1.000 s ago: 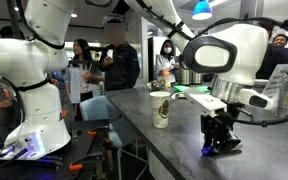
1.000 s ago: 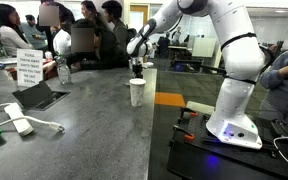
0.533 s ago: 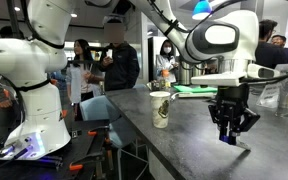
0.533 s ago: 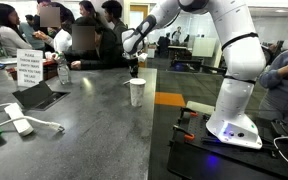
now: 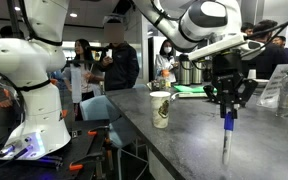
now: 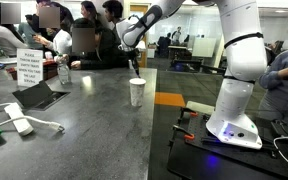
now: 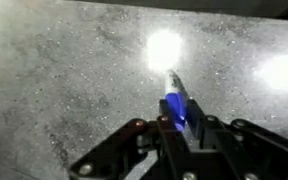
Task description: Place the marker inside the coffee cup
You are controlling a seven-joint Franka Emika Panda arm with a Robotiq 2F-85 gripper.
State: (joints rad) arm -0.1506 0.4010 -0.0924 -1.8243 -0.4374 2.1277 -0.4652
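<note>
White rounded arm (image 5: 209, 18), black tool (image 5: 226, 106)

Likely office café; standing people (image 6: 84, 40)

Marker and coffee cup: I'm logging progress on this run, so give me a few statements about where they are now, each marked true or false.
1. The gripper is shut on the marker. True.
2. The marker points down from the gripper. True.
3. The marker is already inside the coffee cup. False: it is held in the gripper, outside the cup.
4. The coffee cup lies tipped on its side. False: it stands upright on the table.
</note>
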